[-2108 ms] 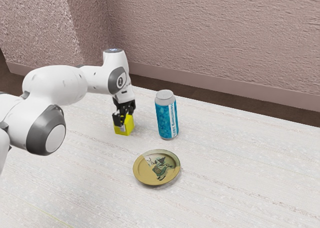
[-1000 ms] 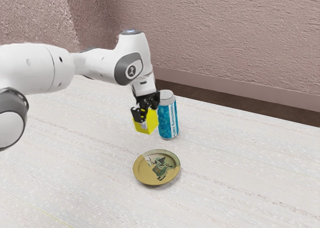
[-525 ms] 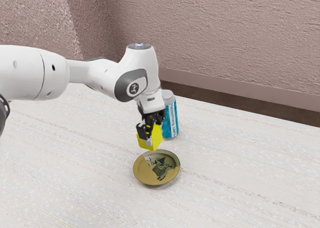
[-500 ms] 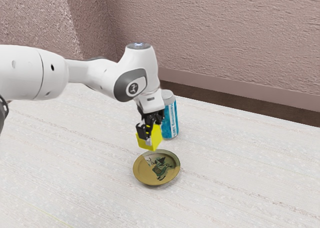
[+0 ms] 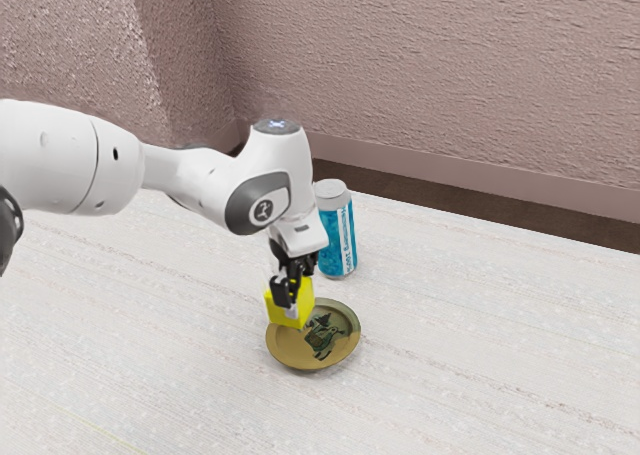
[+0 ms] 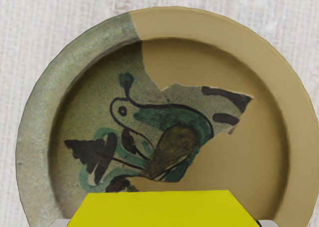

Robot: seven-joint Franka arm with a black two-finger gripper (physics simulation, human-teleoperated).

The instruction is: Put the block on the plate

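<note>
matt yellow block (image 6: 159, 209), smooth plate (image 6: 239, 42), rough wall (image 5: 430, 75)

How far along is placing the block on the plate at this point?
Grasp looks done: the end effector is closed on the yellow block. In hand: carrying it over one side of the plate; whether they touch, I can't tell. Left: probably centring, setting it down and letting go.

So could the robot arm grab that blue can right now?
Probably not: its gripper is shut on the yellow block. With that set down, the can, upright close by, looks free to approach.
</note>
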